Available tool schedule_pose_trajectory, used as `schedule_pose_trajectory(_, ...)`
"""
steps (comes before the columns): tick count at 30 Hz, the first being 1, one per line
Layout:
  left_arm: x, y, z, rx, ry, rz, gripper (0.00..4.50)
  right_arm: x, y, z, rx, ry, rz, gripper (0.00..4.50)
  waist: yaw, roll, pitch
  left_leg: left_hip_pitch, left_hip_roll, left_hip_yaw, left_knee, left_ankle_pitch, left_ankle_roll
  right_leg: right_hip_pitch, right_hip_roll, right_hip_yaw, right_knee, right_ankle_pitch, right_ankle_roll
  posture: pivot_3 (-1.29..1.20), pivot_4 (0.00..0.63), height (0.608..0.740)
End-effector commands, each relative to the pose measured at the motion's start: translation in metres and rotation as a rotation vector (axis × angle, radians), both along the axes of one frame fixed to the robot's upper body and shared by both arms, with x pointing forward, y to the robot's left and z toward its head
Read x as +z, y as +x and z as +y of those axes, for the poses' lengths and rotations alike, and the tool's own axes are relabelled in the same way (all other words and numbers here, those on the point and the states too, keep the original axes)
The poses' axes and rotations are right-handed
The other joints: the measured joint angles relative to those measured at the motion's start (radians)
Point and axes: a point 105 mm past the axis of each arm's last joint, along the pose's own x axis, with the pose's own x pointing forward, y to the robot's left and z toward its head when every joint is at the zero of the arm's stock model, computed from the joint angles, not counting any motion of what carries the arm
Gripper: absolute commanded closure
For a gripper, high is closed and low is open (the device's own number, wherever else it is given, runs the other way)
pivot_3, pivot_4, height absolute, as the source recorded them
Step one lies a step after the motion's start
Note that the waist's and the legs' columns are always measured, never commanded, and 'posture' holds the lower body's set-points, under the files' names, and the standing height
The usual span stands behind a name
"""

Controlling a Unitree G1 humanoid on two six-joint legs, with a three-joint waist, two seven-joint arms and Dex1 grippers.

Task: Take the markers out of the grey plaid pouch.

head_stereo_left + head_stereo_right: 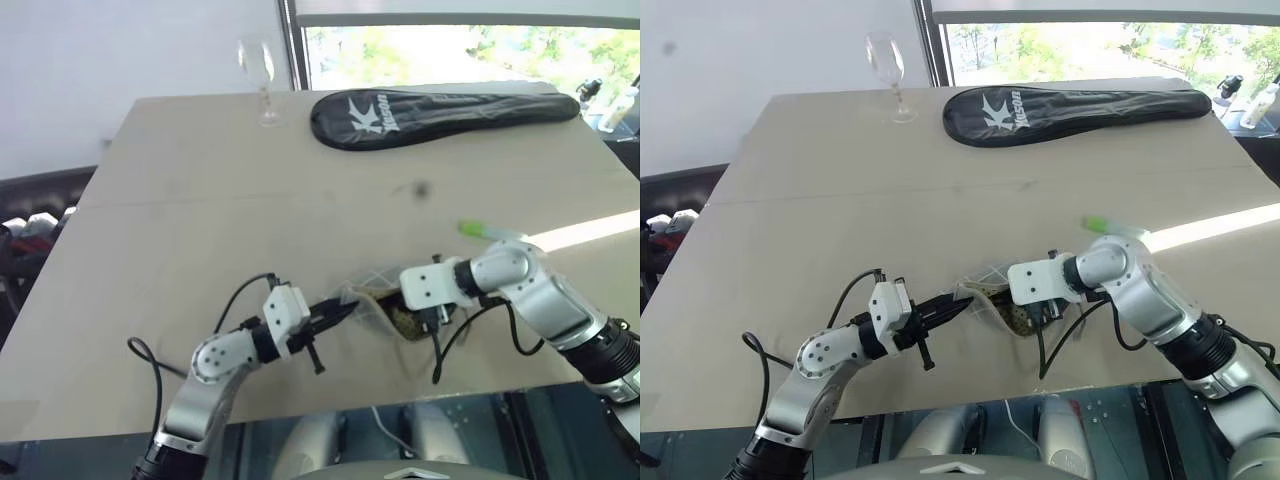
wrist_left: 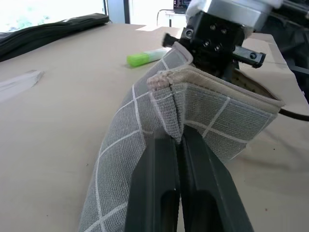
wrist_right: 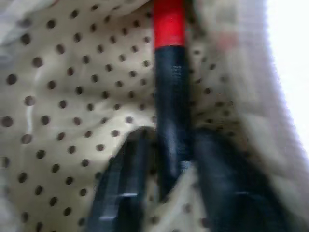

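Right pincer, fingers spread, straddles the red-capped marker lying lengthwise between them inside the grey plaid pouch, centre frame.

Beige table — holds wine glass, black racket cover, green-capped marker, plaid pouch.

Two head cameras sit side by side, looking forward and down over a tan desk toward a window, taking in nearly the same scene. The left wrist camera looks along its own closed fingers, very near the grey plaid pouch, sharing the green-capped marker with the head views. The right wrist camera peers inside the pouch's dotted lining at close range.
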Motion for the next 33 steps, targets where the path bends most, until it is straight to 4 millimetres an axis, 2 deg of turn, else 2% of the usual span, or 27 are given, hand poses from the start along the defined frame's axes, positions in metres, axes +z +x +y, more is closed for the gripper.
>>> schedule_pose_trajectory(1,-0.002,0.001,0.001,0.01,0.008,-0.002,4.5,-0.009,-0.007,0.0,0.03,-0.031,0.03,1.84,0.0,0.0,0.0,0.0,0.0,0.0,0.0,0.0,0.0,0.0,0.0,0.0,0.0,0.0,0.0,0.0,0.15,0.74)
schedule_pose_trajectory(12,-0.002,0.004,-0.001,0.012,0.004,-0.007,4.5,-0.013,-0.02,0.017,0.128,-0.013,0.056,1.84,-0.001,0.0,0.0,0.0,0.0,0.0,0.0,0.0,0.0,0.0,0.0,0.0,0.0,0.0,0.0,0.0,0.15,0.74)
schedule_pose_trajectory(19,-0.002,0.005,-0.001,0.018,0.003,-0.011,4.5,-0.021,-0.015,0.016,0.128,-0.052,0.081,1.84,-0.005,0.0,0.0,0.001,0.0,0.0,0.0,0.0,0.0,0.0,0.001,0.0,0.001,0.0,0.0,0.0,0.15,0.74)
schedule_pose_trajectory(22,-0.002,0.005,-0.001,0.021,0.002,-0.013,4.5,-0.022,-0.014,0.016,0.132,-0.051,0.083,2.72,-0.006,0.0,0.0,0.001,0.0,0.0,0.0,0.0,0.0,0.0,0.001,0.0,0.001,0.0,0.0,0.0,0.15,0.74)
schedule_pose_trajectory(25,-0.001,0.005,0.0,0.026,0.001,-0.014,4.5,-0.02,-0.013,0.017,0.13,-0.045,0.08,4.1,-0.01,0.0,0.0,0.001,0.0,0.0,0.0,0.0,0.0,0.0,0.001,0.0,0.002,0.0,0.0,0.0,0.15,0.74)
schedule_pose_trajectory(29,-0.001,0.005,0.0,0.028,0.001,-0.015,4.5,-0.014,-0.011,0.019,0.123,-0.006,0.063,4.2,-0.011,0.0,-0.001,0.001,0.0,0.0,0.001,0.0,0.0,0.0,0.001,0.0,0.002,0.0,0.0,0.0,0.15,0.74)
schedule_pose_trajectory(33,-0.001,0.004,-0.001,0.023,0.004,-0.018,4.5,0.001,-0.009,0.023,0.094,0.1,0.061,4.2,-0.013,0.0,0.0,0.001,0.0,0.0,0.001,0.0,0.0,0.0,0.001,0.0,0.002,0.0,0.0,0.0,0.15,0.74)
